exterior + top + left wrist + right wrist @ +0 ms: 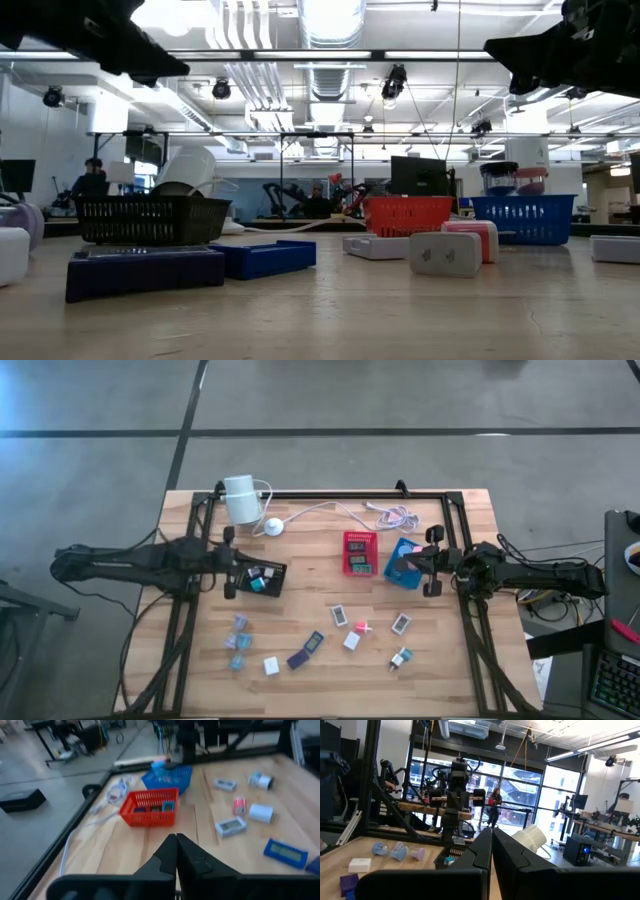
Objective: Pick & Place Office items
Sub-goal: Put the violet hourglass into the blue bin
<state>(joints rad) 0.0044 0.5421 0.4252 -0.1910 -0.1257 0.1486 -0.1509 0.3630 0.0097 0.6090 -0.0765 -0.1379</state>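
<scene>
Several small office items lie loose on the wooden table: white ones [339,615] [401,623], a pink one [362,627], purple and dark blue ones [314,643], and teal ones [238,643]. A few lie in the black basket [264,578] and the red basket [360,552]. My left gripper [238,572] is shut and empty, raised at the black basket's left side; its fingers [176,851] meet in the left wrist view. My right gripper [418,567] is shut and empty, raised at the blue basket [402,558]; its fingers [491,845] meet in the right wrist view.
A white cylinder [240,498] with a round puck [273,527] and a white cable [385,513] stands at the table's far side. A black frame [330,494] runs around the table. The loose items fill the table's near middle [320,645].
</scene>
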